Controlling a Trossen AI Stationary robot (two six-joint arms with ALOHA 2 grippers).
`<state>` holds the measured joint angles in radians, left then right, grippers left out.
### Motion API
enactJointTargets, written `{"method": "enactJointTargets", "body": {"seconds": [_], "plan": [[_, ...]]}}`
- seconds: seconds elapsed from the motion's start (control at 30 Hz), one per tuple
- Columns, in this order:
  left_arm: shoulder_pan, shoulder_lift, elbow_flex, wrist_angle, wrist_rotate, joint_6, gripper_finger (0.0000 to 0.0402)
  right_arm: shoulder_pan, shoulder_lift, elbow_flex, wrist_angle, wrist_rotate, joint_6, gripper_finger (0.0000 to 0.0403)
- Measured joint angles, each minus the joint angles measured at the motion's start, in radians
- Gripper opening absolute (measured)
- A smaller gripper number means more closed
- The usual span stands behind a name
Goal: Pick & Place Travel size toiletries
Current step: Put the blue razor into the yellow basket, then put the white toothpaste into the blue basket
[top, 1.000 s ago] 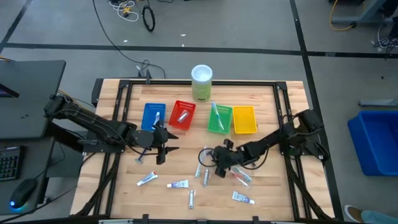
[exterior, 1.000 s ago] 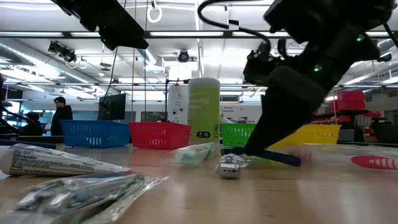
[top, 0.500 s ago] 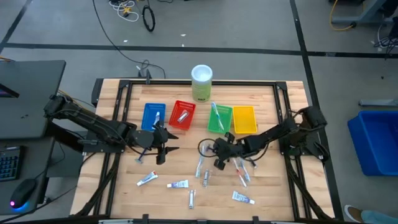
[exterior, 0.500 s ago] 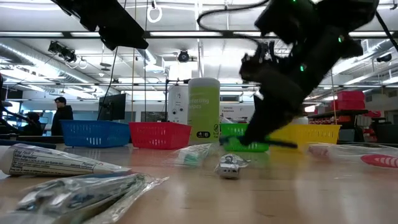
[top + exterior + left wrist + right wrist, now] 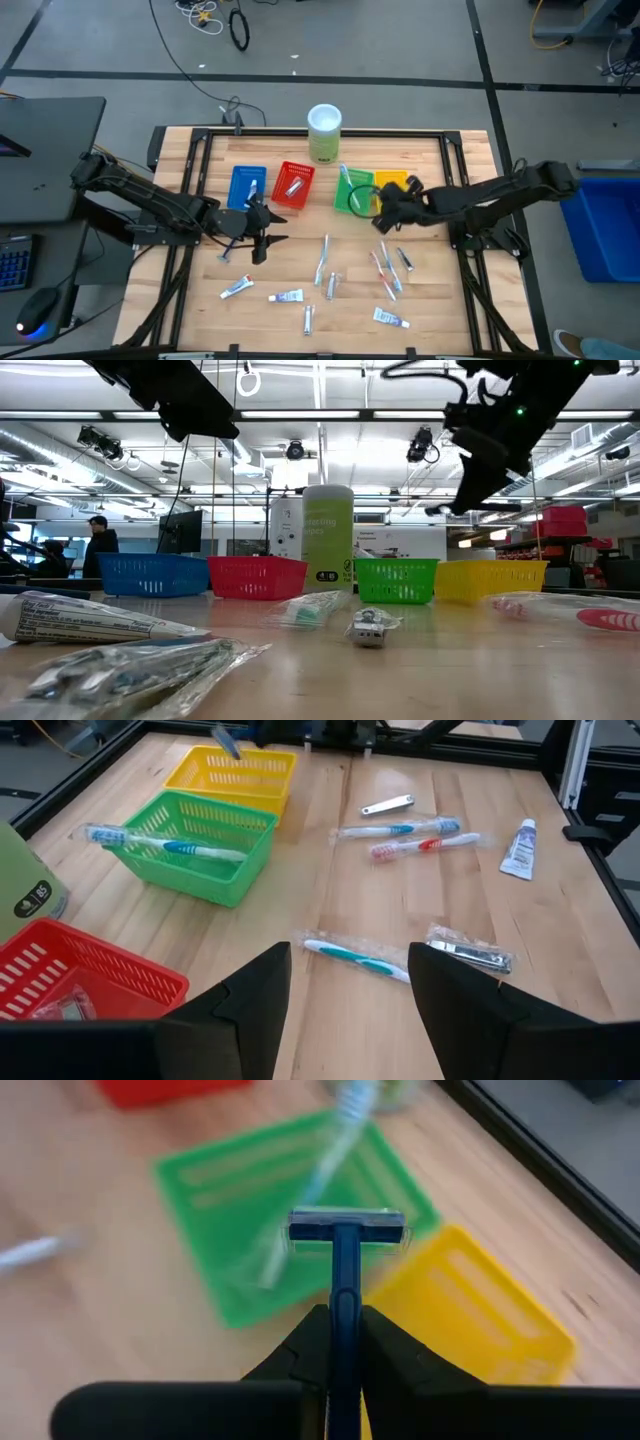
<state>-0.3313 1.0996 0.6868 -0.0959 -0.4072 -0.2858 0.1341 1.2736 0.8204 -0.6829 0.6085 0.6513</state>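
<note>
My right gripper (image 5: 384,206) is shut on a blue razor (image 5: 346,1252) and hangs above the green tray (image 5: 268,1220) and the yellow tray (image 5: 486,1312). It also shows high in the low view (image 5: 490,445). My left gripper (image 5: 270,232) is open and empty, in front of the blue tray (image 5: 246,187). Toothbrushes (image 5: 323,256) (image 5: 386,271), white tubes (image 5: 237,288) (image 5: 287,296) (image 5: 390,319) and a nail clipper (image 5: 470,953) lie flat on the table. One toothbrush (image 5: 165,845) lies in the green tray. My right gripper pinches the razor's handle (image 5: 345,1316) between its two fingers. The handle runs along the fingers and sticks out past them, with the razor's head (image 5: 347,1230) at the far end. The razor is lifted clear, above the green and yellow trays.
A pale green cylinder with a white top (image 5: 324,132) stands behind the trays at the far edge. The red tray (image 5: 293,186) holds a small wrapped item. A black frame (image 5: 460,170) runs round the wooden table.
My right gripper has risen from the middle of the table with the razor. It has gone toward the far right, to above the green and yellow trays. The razor is now lifted clear of the table.
</note>
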Motion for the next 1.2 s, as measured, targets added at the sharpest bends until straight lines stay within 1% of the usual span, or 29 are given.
{"method": "enactJointTargets", "body": {"seconds": [0.13, 0.23, 0.33, 0.5, 0.6, 0.7, 1.03, 1.2], "plan": [[0.0, 0.0, 0.0, 0.001, 0.0, -0.002, 0.0213, -0.066, -0.012, -0.001, -0.091, -0.008, 0.045, 0.0041], [0.0, 0.0, 0.0, 0.005, -0.001, -0.002, 0.0213, -0.111, -0.011, -0.033, -0.075, -0.016, 0.069, 0.0041], [0.0, 0.0, 0.0, 0.005, -0.004, -0.002, 0.0213, -0.153, -0.01, -0.098, 0.002, -0.043, 0.085, 0.0042], [0.0, 0.0, 0.0, 0.007, -0.025, -0.002, 0.0213, -0.211, -0.01, -0.215, 0.204, -0.062, 0.073, 0.0051], [0.0, 0.0, 0.0, 0.007, -0.026, -0.002, 0.0213, -0.238, -0.01, -0.267, 0.288, -0.062, 0.028, 0.0059], [0.0, 0.0, 0.0, 0.007, -0.026, -0.002, 0.0213, -0.259, -0.01, -0.302, 0.33, -0.063, -0.049, 0.0074], [0.0, 0.0, 0.0, 0.008, -0.027, -0.008, 0.0213, -0.299, -0.01, -0.34, 0.404, -0.087, -0.075, 0.0148], [0.0, 0.0, 0.0, 0.008, -0.007, -0.032, 0.0213, -0.298, -0.017, -0.329, 0.488, -0.087, -0.17, 0.0172]]}}
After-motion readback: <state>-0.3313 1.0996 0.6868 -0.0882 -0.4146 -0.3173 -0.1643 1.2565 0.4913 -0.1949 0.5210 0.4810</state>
